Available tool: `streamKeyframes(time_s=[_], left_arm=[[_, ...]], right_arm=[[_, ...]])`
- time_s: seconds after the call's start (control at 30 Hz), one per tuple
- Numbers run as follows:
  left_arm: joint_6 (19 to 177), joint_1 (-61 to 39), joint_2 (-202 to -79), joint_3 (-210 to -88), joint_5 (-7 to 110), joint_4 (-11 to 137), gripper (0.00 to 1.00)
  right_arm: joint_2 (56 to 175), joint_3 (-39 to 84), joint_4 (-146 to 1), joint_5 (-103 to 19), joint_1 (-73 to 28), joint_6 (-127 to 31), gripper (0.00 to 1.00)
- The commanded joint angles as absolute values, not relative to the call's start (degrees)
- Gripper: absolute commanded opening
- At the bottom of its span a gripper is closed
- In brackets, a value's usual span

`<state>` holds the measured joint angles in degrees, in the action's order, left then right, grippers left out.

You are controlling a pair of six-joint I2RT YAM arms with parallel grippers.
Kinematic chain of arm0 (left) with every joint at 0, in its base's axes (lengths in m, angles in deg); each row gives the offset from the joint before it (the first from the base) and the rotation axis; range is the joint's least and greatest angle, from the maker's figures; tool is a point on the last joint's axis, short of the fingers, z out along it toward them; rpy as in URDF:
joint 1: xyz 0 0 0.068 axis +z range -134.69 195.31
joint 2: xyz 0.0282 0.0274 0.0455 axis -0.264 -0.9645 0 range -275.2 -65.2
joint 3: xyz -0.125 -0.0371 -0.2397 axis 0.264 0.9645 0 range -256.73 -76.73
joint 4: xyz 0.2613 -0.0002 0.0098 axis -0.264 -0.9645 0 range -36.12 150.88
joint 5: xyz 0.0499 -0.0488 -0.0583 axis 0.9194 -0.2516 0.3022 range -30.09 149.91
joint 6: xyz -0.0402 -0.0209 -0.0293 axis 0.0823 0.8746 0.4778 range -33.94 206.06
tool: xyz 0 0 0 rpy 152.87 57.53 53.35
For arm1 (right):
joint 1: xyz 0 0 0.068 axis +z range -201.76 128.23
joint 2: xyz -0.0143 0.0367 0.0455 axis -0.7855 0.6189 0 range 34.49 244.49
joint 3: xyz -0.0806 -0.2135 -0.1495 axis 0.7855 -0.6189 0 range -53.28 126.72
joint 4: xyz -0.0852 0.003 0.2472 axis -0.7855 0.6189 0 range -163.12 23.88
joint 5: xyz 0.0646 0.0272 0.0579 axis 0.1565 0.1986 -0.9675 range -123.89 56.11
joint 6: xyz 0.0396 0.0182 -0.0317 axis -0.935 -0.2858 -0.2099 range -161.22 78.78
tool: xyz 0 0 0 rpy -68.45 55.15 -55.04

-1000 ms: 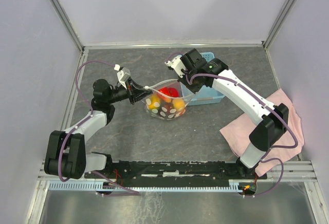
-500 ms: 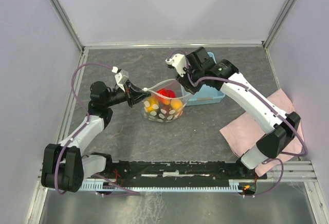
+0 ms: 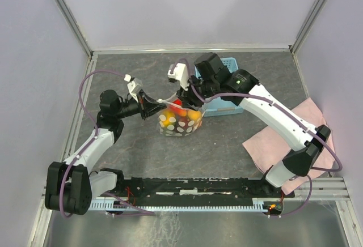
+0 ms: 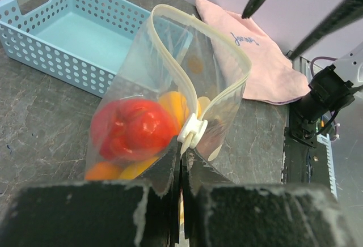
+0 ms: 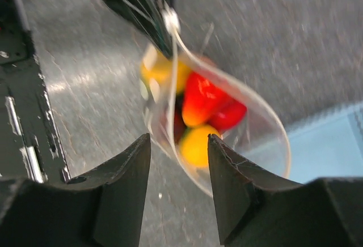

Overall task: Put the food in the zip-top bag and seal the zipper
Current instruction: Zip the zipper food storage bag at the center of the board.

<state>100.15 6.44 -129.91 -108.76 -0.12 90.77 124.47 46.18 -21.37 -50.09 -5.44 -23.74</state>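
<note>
The zip-top bag [image 3: 180, 121], clear with white dots, stands on the table with its mouth open. Red, orange and yellow food [image 3: 182, 110] lies inside. My left gripper [image 3: 153, 109] is shut on the bag's left top corner. In the left wrist view the fingers [image 4: 168, 165] pinch the zipper strip [image 4: 170, 49] just below the white slider [image 4: 192, 132]. My right gripper [image 3: 189, 90] is open and empty. It hovers over the bag's mouth [image 5: 272, 128], above red [image 5: 207, 102] and yellow food [image 5: 195, 145].
A light blue basket [image 3: 233, 104] stands right behind the bag, empty in the left wrist view [image 4: 74, 37]. A pink cloth [image 3: 295, 136] lies at the right edge. Pale lavender walls enclose the table on three sides.
My right gripper has swung left from the basket side to over the bag's mouth. My left gripper keeps its hold on the bag's corner; the bag shifted slightly left.
</note>
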Motion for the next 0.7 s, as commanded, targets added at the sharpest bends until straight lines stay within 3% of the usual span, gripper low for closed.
streamKeyframes(time_s=[0.0,0.33,0.67], left_arm=[[96.43,5.79,-127.74,-109.17,0.12,91.16,0.03],[95.4,5.38,-127.35,-108.95,0.03,90.85,0.03],[94.3,5.02,-127.3,-108.61,0.1,90.76,0.03]], right_arm=[[127.46,50.59,-28.09,-57.97,-2.31,-19.61,0.53],[133.91,54.09,-33.58,-67.07,-2.08,-19.51,0.5],[138.51,56.72,-33.71,-67.54,-2.11,-19.4,0.31]])
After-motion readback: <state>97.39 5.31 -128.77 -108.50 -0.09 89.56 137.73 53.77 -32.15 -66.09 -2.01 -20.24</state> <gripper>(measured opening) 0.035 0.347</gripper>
